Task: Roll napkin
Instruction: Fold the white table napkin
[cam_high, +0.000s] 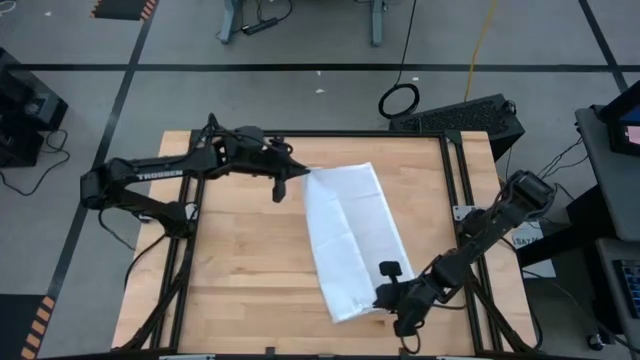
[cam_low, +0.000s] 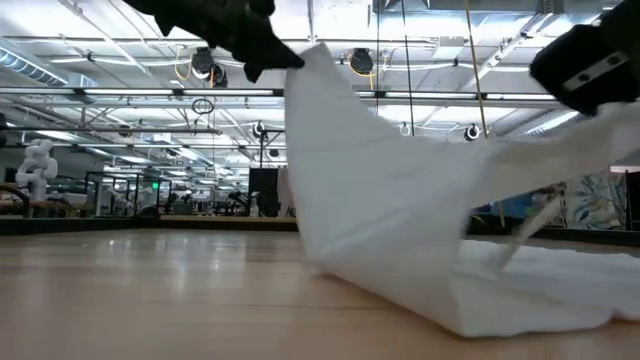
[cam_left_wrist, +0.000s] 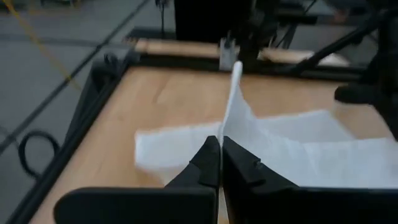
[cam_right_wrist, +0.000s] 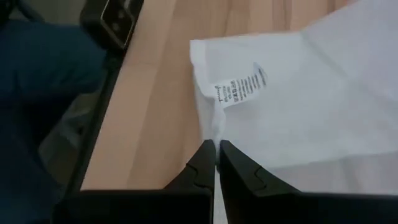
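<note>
**Napkin pinched at two opposite ends above the wooden desk**

The white napkin is spread lengthwise across the middle of the wooden desk, running from the far edge toward the near right corner. One far corner of it is pinched by the left gripper, whose fingers are pressed together on the cloth, as seen in the left wrist view. In the low view that corner is lifted off the desk, so that the fabric hangs down in a slanted sheet from the gripper to the wood. The near end of the napkin is clamped by the right gripper; its fingers are closed tight on the napkin's edge in the right wrist view, just beside a small printed label sewn into the hem. In the low view this end is also raised, and the cloth sags between the two held points while its lower fold rests on the desk.
</note>
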